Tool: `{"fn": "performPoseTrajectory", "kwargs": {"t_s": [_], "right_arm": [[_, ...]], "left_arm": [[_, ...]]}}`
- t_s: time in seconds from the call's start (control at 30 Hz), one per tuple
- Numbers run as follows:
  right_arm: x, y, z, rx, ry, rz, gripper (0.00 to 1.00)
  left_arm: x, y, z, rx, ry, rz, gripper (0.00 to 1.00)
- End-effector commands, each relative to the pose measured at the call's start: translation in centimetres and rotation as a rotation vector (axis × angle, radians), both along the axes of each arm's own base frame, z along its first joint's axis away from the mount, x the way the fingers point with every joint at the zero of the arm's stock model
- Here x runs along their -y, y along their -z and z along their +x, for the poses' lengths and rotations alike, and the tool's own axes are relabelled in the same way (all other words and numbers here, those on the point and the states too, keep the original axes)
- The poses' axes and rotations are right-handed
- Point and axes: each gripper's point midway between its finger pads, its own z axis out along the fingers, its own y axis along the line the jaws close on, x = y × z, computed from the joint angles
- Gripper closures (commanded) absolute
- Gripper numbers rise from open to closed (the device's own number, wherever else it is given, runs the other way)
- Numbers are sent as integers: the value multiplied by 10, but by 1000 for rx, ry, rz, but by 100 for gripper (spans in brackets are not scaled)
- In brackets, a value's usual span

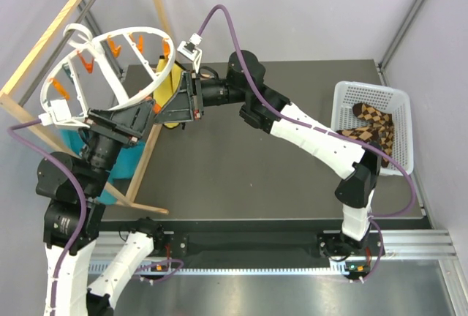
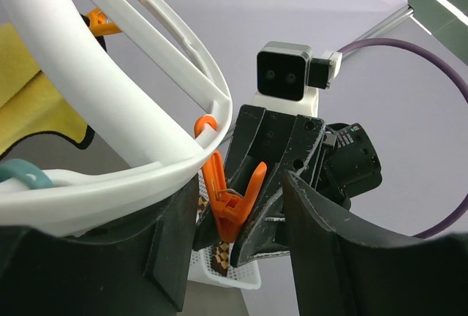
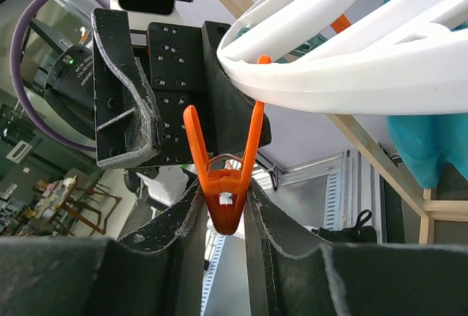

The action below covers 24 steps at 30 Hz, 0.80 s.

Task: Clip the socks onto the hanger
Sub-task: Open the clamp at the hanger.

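Clipping not begun. Right jaws narrow, pinching an orange clip [image 3: 223,199] on the hanger [image 3: 365,31] — left jaws' grip I can't tell. Socks [image 1: 373,122] sit in the basket [image 1: 369,88]; next, fetch one.

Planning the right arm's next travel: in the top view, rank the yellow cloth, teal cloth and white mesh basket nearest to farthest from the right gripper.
From the right gripper, pinching an orange clip:
1. Yellow cloth, just beside its fingers.
2. Teal cloth, lower left in view.
3. White mesh basket, far right.
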Motion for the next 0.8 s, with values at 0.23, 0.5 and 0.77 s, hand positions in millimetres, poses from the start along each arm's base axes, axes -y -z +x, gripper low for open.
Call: {"fn": "performPoseTrajectory", "kwargs": {"t_s": [0.23, 0.5, 0.77], "right_arm": [[15, -24, -26, 25, -89, 60, 100], [11, -20, -28, 22, -94, 53, 100], [11, -15, -27, 22, -80, 46, 86]], "left_arm": [[9, -5, 12, 38, 28, -1, 43], [8, -10, 13, 83, 27, -31, 53], [1, -11, 14, 86, -16, -10, 100]]}}
